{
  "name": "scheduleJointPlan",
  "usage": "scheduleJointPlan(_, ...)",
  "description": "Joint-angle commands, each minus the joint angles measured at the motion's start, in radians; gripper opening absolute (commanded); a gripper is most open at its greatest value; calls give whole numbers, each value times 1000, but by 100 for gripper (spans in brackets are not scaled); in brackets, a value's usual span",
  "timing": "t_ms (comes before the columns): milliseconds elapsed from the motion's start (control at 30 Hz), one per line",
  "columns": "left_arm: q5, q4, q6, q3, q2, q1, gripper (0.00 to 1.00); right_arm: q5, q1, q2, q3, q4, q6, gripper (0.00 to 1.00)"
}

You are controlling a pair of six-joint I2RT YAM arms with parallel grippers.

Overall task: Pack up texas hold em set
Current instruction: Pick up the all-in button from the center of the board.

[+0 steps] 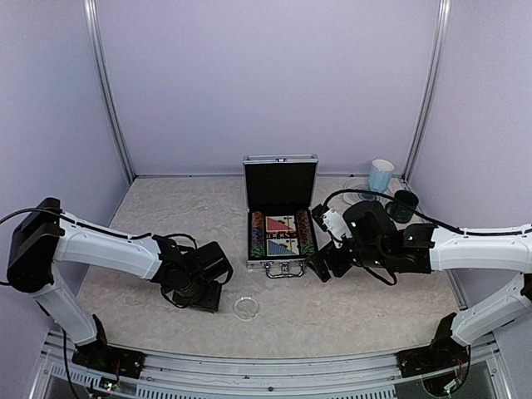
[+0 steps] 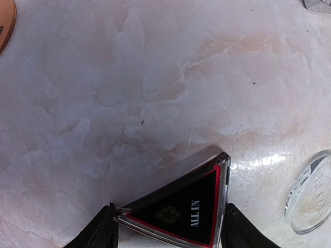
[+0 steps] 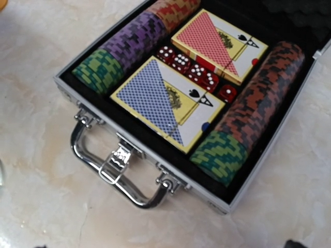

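**Left fingers flank the ALL IN triangle; the case waits open**

The left fingers (image 2: 102,232) stand one at each side of the black triangle (image 2: 178,214), close against its edges as it lies flat on the tabletop (image 2: 129,103). They already pinch it. Just to their right lies the clear disc (image 2: 309,194), untouched. Behind the disc and slightly right, the silver case (image 1: 281,181) stands open.

The right fingers (image 1: 322,266) hang spread wide and empty by the case's near right corner. Below them, chip rows (image 3: 129,39), a red deck (image 3: 220,46), a blue deck (image 3: 160,101) and red dice (image 3: 194,72) are bedded inside.

I judge the step in hand to be picking up the triangle, with the disc to follow. The next move calls for a clean lift. Then comes a carry rightward to a free spot in the case, before the case can be shut.
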Motion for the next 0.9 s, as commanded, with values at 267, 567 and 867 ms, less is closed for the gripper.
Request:
scheduleJointPlan(267,-58,-87,38,114,-34,-11,58,7,5,-51,16,-20,9,99)
scheduleJointPlan(567,-73,-129,93,257,-25,-32,58,95,5,-87,11,-63,42,99)
scheduleJointPlan(867,-87,-150,207,497,117,-35,58,196,-4,-124,10,-115,106,99)
